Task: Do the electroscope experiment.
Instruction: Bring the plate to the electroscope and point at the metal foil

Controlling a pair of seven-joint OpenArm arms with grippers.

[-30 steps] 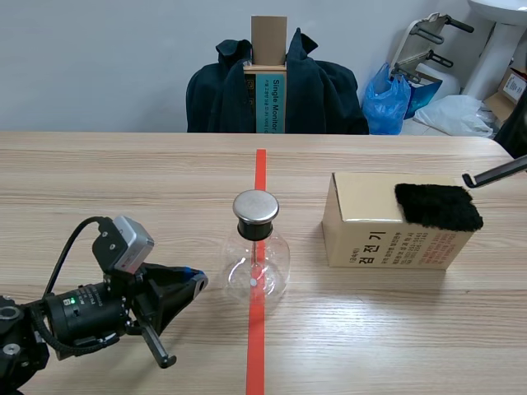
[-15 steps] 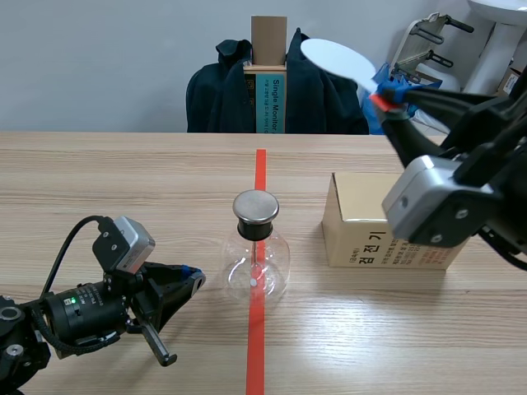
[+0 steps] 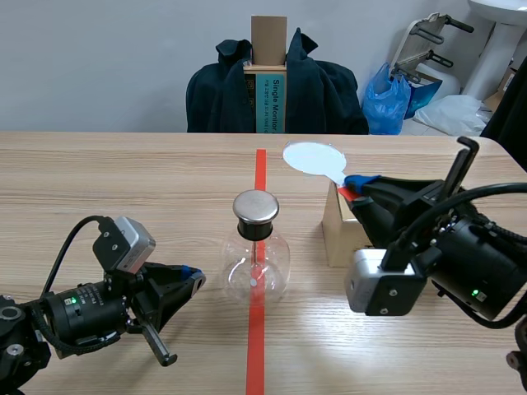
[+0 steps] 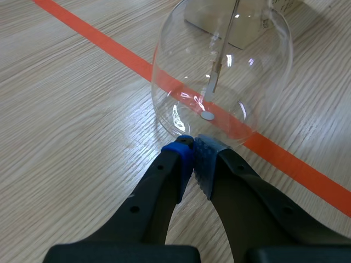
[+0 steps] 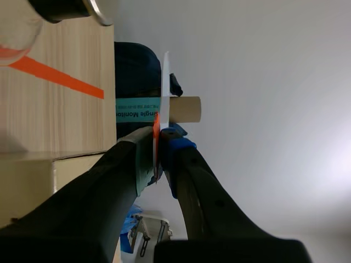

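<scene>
Glass electroscope flask (image 3: 256, 267) stood at table middle on the red tape line (image 3: 257, 350), with a metal cap (image 3: 255, 207) on top and a thin rod hanging inside. Left gripper (image 4: 193, 149) lay low at near left, fingers pressed together with nothing between them, tips just beside the flask's base; contact unclear. Right gripper (image 3: 356, 184) sat at the right, clamped on the red handle of a white round paddle (image 3: 312, 157), whose disc was raised far-right of the cap, apart from it. Cardboard box (image 3: 336, 234) stood right of the flask, partly hidden by the right arm. Chair with dark jacket (image 3: 222, 95) stood beyond the far edge.
</scene>
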